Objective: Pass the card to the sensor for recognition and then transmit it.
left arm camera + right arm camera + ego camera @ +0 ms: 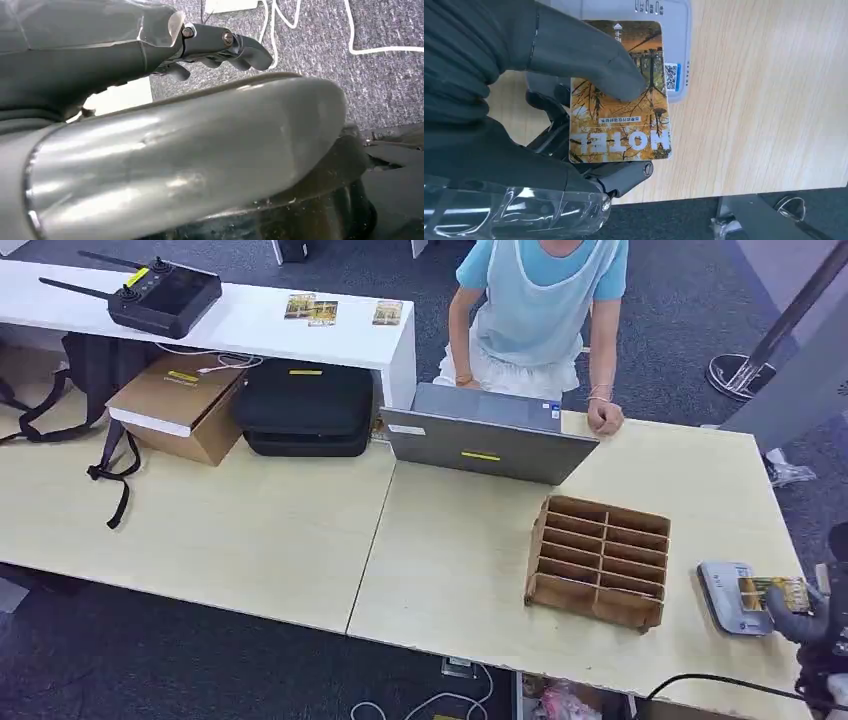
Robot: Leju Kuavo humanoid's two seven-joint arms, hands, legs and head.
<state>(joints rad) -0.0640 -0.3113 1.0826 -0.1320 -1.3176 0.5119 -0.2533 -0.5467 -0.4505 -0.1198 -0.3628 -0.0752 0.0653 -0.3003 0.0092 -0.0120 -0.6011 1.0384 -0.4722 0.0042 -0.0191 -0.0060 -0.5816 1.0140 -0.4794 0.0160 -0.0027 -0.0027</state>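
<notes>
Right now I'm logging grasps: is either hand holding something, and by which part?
The right hand holds the card by one long edge, thumb on its face. The left hand holds nothing.

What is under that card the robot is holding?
Under the card, pinched in the right hand, sits a grey card reader on the table. The card hides part of the reader's top.

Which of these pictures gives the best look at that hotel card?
The right wrist view: the card looms large, its lettering readable, pinched by the right hand. The head view shows it small above the sensor. The left wrist view faces floor.
</notes>
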